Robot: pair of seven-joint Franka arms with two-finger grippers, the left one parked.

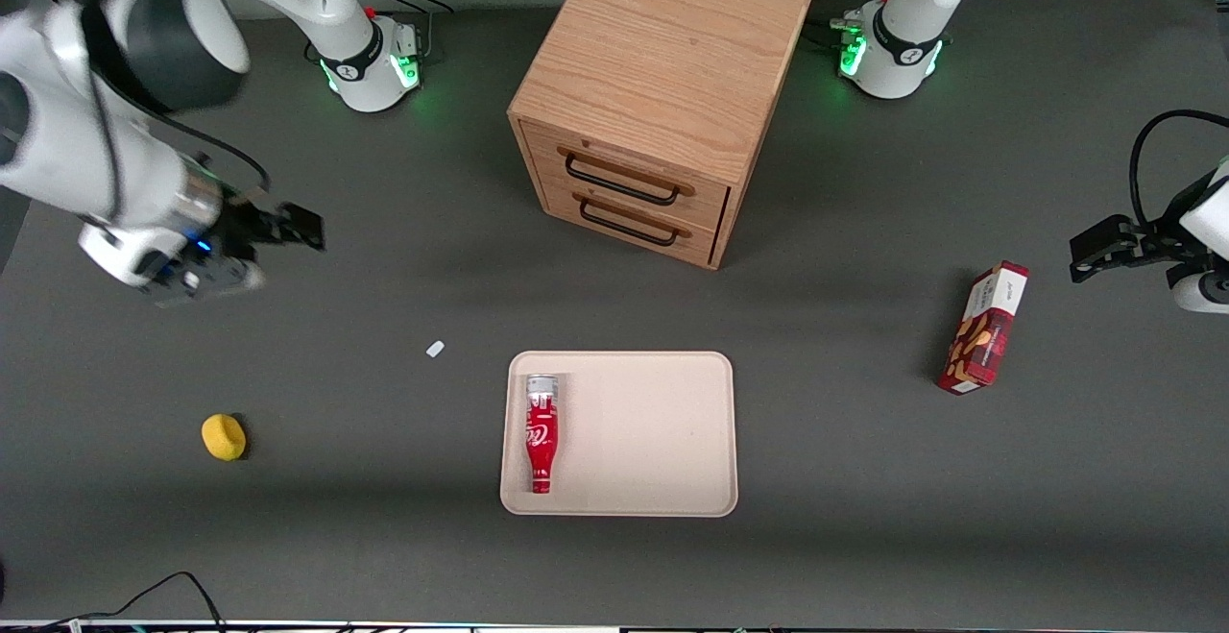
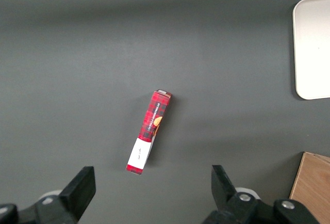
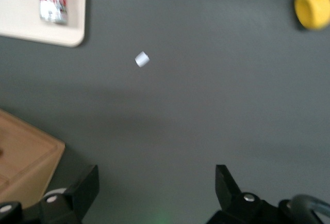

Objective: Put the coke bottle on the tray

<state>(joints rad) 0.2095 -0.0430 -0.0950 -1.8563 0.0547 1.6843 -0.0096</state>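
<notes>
Coke bottle (image 1: 542,432) placement looks done. The gripper (image 1: 305,228) hangs above the bench (image 1: 864,537) toward the working arm's end, fingers spread wide and holding nothing, well apart from the tray (image 1: 653,441). The bottle lies on its side in the tray, along one edge.

I see a wooden drawer cabinet (image 1: 656,100), a red snack box (image 1: 983,328), a yellow ball (image 1: 224,437), and a small white scrap (image 1: 435,349) lying well apart on the table (image 1: 864,537).
</notes>
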